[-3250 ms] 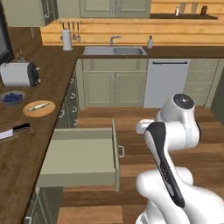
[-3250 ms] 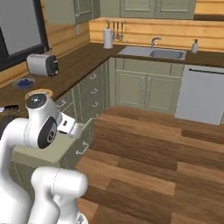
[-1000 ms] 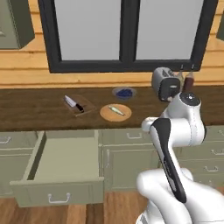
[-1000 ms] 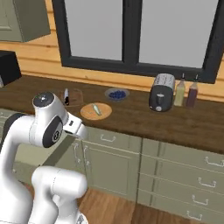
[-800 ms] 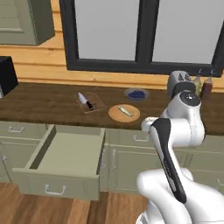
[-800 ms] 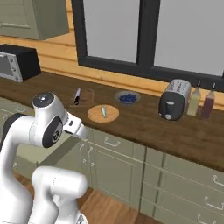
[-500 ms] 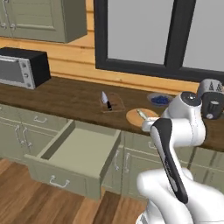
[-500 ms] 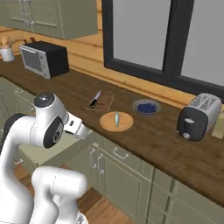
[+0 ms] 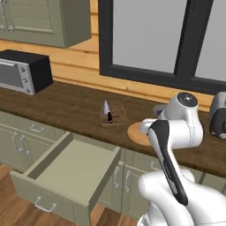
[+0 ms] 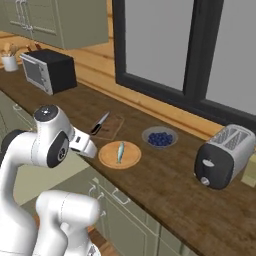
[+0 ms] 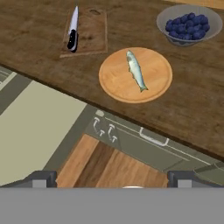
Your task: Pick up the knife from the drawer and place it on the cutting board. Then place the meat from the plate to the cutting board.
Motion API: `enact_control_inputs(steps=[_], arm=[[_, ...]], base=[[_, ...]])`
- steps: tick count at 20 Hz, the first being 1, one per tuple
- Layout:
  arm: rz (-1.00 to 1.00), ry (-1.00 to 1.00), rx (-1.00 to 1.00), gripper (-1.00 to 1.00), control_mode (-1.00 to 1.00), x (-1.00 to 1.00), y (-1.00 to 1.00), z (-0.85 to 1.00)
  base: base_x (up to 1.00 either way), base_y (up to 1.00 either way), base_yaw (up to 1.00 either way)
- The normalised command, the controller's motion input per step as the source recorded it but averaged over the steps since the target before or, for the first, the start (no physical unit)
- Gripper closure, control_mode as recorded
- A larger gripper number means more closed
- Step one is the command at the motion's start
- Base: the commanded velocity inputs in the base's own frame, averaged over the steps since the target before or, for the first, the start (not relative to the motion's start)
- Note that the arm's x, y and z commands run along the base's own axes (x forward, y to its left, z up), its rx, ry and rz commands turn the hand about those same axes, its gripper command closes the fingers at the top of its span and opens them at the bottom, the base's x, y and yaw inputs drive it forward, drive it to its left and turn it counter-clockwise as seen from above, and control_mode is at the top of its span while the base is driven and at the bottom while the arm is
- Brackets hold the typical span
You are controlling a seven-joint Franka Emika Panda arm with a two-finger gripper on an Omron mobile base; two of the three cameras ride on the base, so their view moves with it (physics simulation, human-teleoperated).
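Note:
The knife [image 11: 72, 30], silver blade and black handle, lies along the left edge of the brown cutting board [image 11: 91, 31] on the dark counter. It also shows in the left base view as the knife [image 9: 107, 112] on the cutting board [image 9: 116, 117]. The meat [image 11: 136, 70], a small pale fish-like piece, lies on the round tan plate [image 11: 116, 81] just right of the board. The pale olive drawer [image 9: 73, 167] stands pulled out below the counter, nothing visible inside it. My gripper [image 11: 112, 178] hangs open in front of the counter edge, apart from the plate, holding nothing.
A blue-grey bowl of blueberries [image 10: 160, 137] sits behind the plate [image 10: 107, 159]. A toaster [image 10: 222, 156] stands further right, a black microwave [image 10: 50, 70] to the left. Closed cabinet doors with handles [image 11: 105, 130] run under the counter edge.
The base has driven, so both base views have swung round from the sink side to face the counter and the microwave has come into sight. Knife, meat and open drawer lie as before. The gripper stays open.

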Motion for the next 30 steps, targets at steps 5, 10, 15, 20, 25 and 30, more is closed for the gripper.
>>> enact_control_inputs(steps=[5,10,15,20,25,30], arm=[[0.00,0.00,0.00,-1.00,1.00,0.00,0.00,0.00],[0.00,0.00,0.00,-1.00,1.00,0.00,0.00,0.00],[0.00,0.00,0.00,-1.00,1.00,0.00,0.00,0.00],[0.00,0.00,0.00,-1.00,1.00,0.00,0.00,0.00],[0.00,0.00,0.00,-1.00,1.00,0.00,0.00,0.00],[0.00,0.00,0.00,-1.00,1.00,0.00,0.00,0.00]], base=[[0.21,0.30,-0.15],[0.38,0.14,-0.06],[0.47,0.00,0.00],[0.41,0.02,0.00],[0.30,0.18,-0.01],[0.47,0.13,0.00]])
